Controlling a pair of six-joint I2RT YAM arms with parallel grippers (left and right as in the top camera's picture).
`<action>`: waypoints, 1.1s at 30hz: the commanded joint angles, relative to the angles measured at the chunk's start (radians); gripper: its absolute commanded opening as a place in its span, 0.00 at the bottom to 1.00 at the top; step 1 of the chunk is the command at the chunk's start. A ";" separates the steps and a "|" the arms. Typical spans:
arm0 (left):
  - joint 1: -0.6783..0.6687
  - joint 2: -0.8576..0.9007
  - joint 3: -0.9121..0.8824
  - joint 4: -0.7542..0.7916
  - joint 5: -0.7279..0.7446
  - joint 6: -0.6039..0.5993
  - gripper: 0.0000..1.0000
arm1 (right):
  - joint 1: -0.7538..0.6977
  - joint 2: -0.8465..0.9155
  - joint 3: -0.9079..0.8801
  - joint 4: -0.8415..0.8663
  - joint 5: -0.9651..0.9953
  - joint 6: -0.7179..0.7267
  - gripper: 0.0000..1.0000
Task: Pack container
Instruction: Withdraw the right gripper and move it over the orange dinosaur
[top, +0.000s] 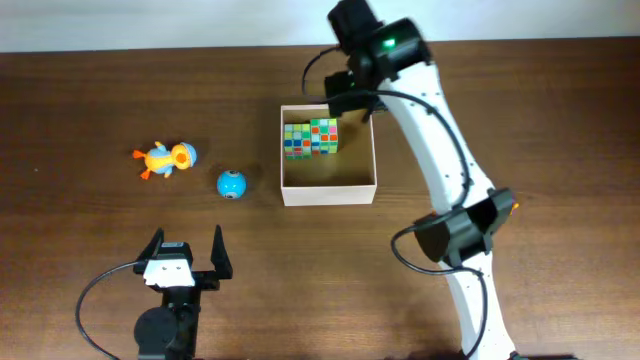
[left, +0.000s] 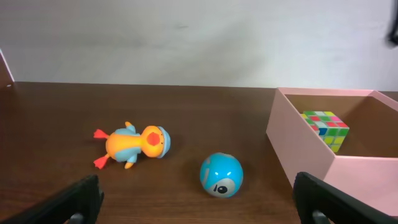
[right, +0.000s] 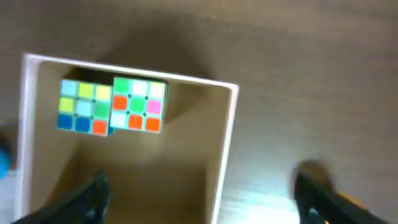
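Two cubes (top: 311, 138) lie inside the container (top: 329, 191) at mid-table. My right claw (right: 203, 179) hangs apart above its far edge, left claw (top: 187, 247) apart too. I fear nudging the ball (top: 231, 184) so it rolls away.

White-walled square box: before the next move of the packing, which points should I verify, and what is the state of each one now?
1. Open, empty right gripper: ok.
2. That gripper raised clear of the rim of the white-walled square box: cannot tell.
3. The multicoloured puzzle cubes resting inside the box: ok.
4. Bare floor left in the box for more toys: ok.
5. Open, empty left gripper: ok.
6. The round blue ball and the orange duck toy lying apart on the brown wooden table, outside the box: ok.
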 joint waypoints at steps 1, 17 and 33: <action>-0.006 -0.008 -0.002 -0.003 0.011 0.019 0.99 | -0.076 -0.040 0.101 -0.085 0.018 0.054 0.92; -0.006 -0.008 -0.002 -0.003 0.011 0.019 0.99 | -0.216 -0.088 -0.066 -0.098 -0.055 0.016 0.92; -0.006 -0.008 -0.002 -0.002 0.011 0.019 0.99 | -0.362 -0.441 -0.903 0.019 0.055 0.054 0.93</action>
